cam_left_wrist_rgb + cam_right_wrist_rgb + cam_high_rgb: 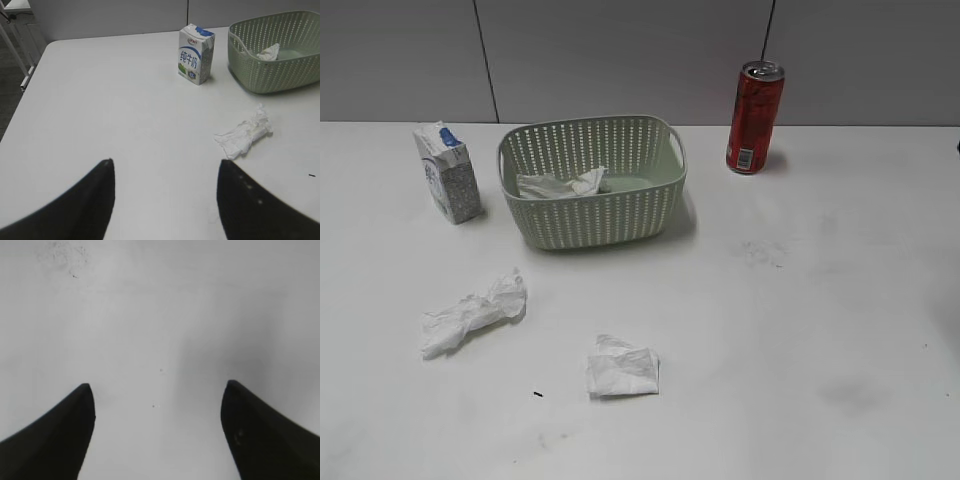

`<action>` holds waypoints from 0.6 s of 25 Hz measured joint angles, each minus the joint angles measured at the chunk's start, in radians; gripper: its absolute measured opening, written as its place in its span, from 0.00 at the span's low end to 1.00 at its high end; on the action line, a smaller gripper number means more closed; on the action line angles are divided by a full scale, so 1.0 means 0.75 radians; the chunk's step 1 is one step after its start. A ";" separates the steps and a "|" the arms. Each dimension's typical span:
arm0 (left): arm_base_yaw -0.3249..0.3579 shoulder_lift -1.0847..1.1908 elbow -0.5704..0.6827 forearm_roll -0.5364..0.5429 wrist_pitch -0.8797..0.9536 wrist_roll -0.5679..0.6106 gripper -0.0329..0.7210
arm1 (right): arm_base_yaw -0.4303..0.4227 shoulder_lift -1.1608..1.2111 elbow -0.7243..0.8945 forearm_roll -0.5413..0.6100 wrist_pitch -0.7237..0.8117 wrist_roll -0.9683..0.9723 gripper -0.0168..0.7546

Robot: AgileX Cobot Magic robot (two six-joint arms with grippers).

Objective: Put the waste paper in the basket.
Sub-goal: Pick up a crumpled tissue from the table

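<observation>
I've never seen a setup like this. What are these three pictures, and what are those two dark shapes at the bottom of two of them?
It is a two-armed robot. One camera faces the table; the others sit on each wrist. The dark shapes are open, empty fingers: left gripper, right gripper. On the table stand a green basket, a milk carton and a red can. One paper wad lies in the basket; two more lie in front of it.

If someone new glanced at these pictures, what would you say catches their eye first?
Probably the sage-green basket at the back centre of the white table, with one paper wad already inside. Next, the red can standing to its right, and two more crumpled wads lying on the table in front.
</observation>
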 joint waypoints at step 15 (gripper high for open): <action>0.000 0.106 -0.007 -0.010 -0.026 0.000 0.89 | -0.005 -0.828 0.808 0.054 -0.258 -0.010 0.79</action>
